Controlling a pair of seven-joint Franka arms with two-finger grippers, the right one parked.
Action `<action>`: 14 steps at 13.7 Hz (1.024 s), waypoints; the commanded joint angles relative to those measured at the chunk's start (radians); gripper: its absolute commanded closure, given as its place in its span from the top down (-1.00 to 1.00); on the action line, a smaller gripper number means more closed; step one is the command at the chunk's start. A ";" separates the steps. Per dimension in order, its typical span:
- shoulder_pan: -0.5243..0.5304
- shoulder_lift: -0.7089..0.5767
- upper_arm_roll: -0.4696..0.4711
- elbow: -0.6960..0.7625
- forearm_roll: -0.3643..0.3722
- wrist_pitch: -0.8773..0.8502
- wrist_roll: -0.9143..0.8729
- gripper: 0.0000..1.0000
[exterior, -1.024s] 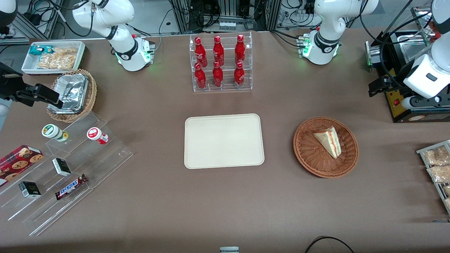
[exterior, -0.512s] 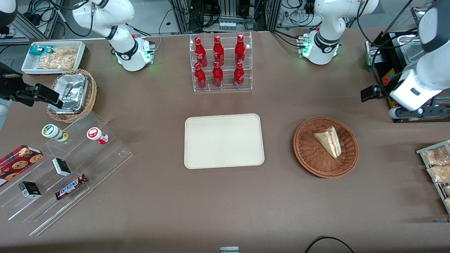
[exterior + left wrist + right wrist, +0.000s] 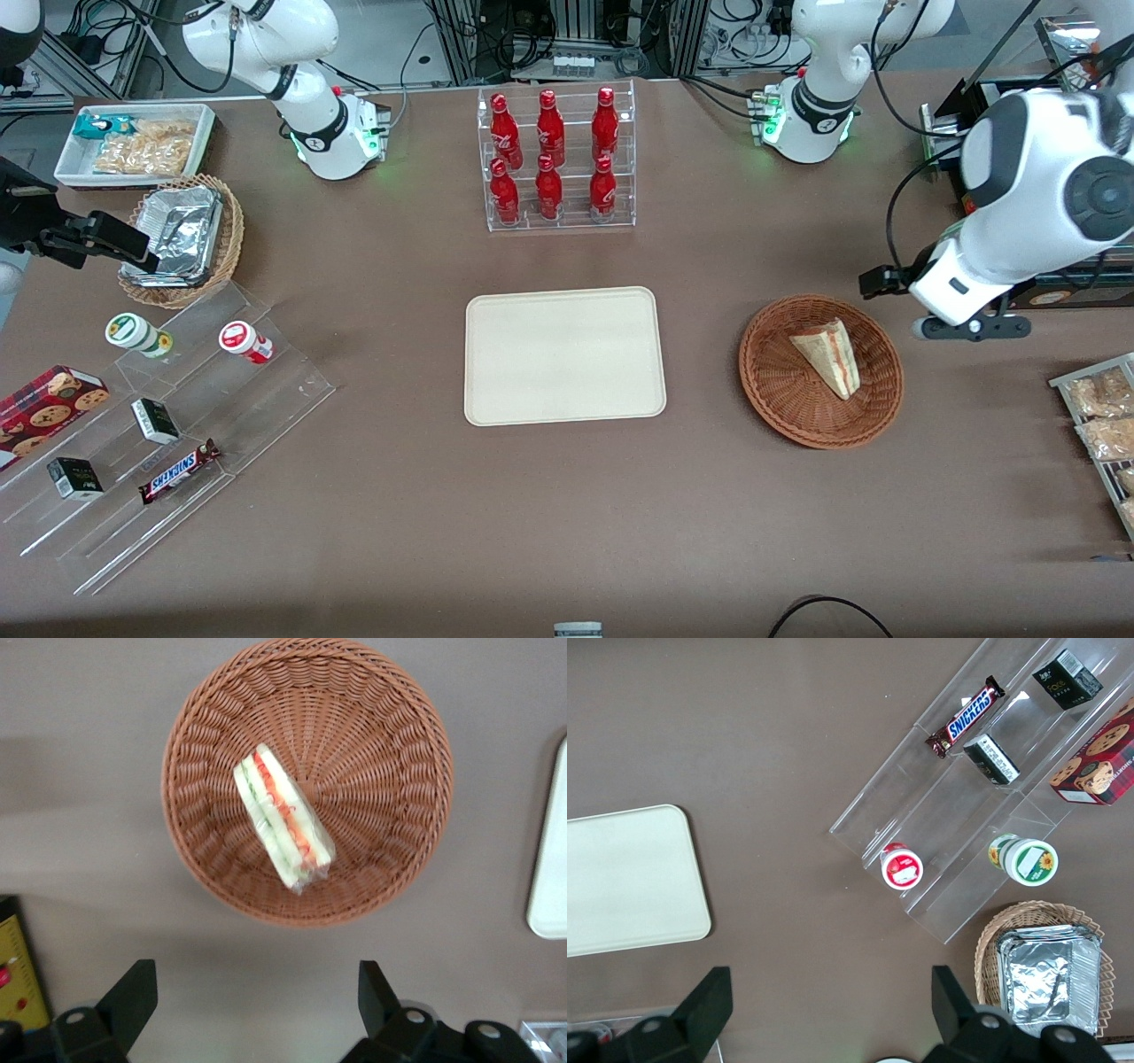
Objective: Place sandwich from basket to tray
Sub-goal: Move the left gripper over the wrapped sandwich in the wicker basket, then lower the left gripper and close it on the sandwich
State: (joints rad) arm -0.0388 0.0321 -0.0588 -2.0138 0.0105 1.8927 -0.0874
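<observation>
The tool (image 3: 257, 992) hangs wide open over bare bench (image 3: 567, 514), just off the rim of the basket (image 3: 780, 408), near the bench's working-arm end, with the sandwich (image 3: 831, 356) lying inside it and the tray (image 3: 564, 356) mid-bench, well apart.

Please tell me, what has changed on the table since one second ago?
The left arm has swung from the black machine toward the basket; its gripper, fingers open and empty, now hangs just beside the rim. The sandwich, basket and tray have not moved.
</observation>
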 commanded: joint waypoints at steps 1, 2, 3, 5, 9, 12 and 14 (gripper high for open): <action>-0.010 -0.055 0.002 -0.178 0.016 0.179 -0.003 1.00; -0.010 -0.052 0.002 -0.213 0.016 0.236 -0.009 1.00; -0.010 -0.041 0.002 -0.232 0.016 0.276 -0.047 1.00; -0.022 -0.020 0.001 -0.262 0.016 0.342 -0.176 1.00; -0.027 0.015 0.001 -0.279 0.016 0.416 -0.447 1.00; -0.027 0.040 -0.001 -0.279 0.006 0.421 -0.667 1.00; -0.027 0.071 -0.001 -0.276 0.005 0.442 -0.750 1.00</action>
State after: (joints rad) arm -0.0602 0.0794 -0.0607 -2.2860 0.0103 2.2969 -0.7470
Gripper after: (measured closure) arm 0.000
